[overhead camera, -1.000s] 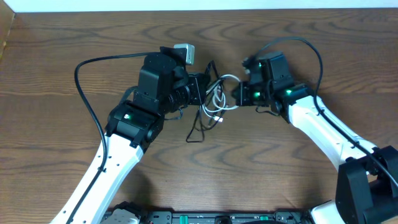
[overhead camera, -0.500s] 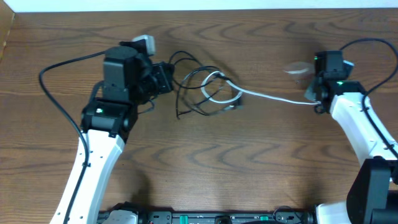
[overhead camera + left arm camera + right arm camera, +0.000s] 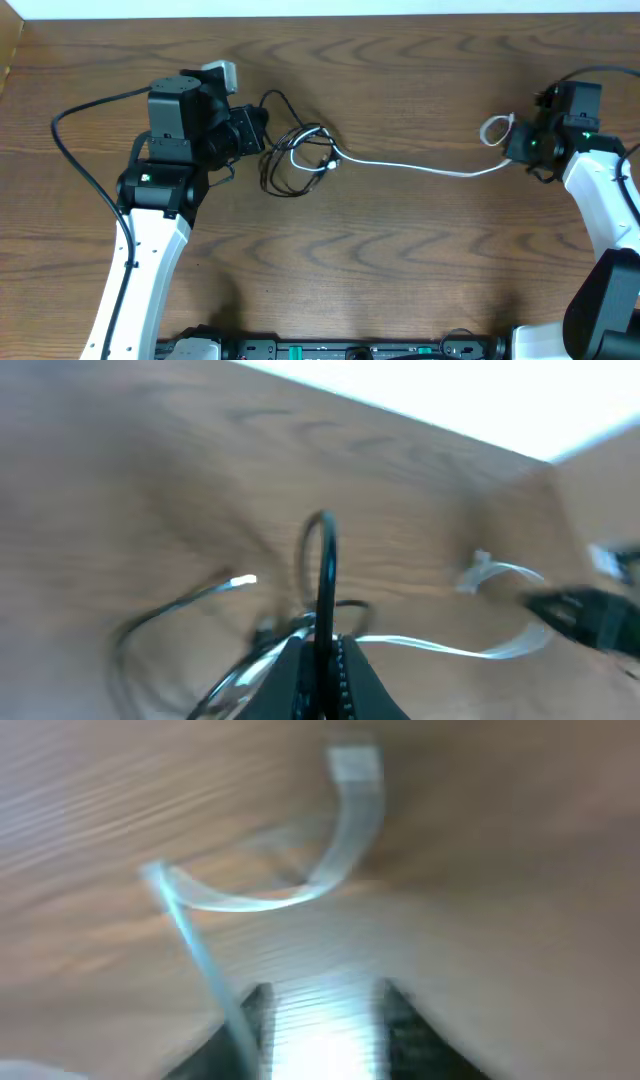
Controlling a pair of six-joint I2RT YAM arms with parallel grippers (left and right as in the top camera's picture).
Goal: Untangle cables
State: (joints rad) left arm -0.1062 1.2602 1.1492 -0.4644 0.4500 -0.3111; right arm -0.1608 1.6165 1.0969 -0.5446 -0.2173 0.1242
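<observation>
The black cable (image 3: 272,178) lies as a loose coil left of centre, one strand rising into my left gripper (image 3: 258,130). In the left wrist view that gripper (image 3: 322,648) is shut on the black cable (image 3: 325,560). The white cable (image 3: 420,167) runs from the coil in a long line to the right and ends in a small loop (image 3: 493,130) beside my right gripper (image 3: 516,146). Seen from the right wrist, that gripper (image 3: 320,998) is open with bare table between its fingers. The white cable (image 3: 345,850) curls ahead and passes just outside the left finger (image 3: 255,1012).
The brown wooden table (image 3: 380,260) carries only the two cables. A thick black arm wire (image 3: 75,110) arcs over the table's left side. The table's far edge meets a white wall (image 3: 320,8).
Both arms pulled apart: the left went left with the black cable, the right went right, drawing the white cable out straight. The right gripper has opened and let the white cable go.
</observation>
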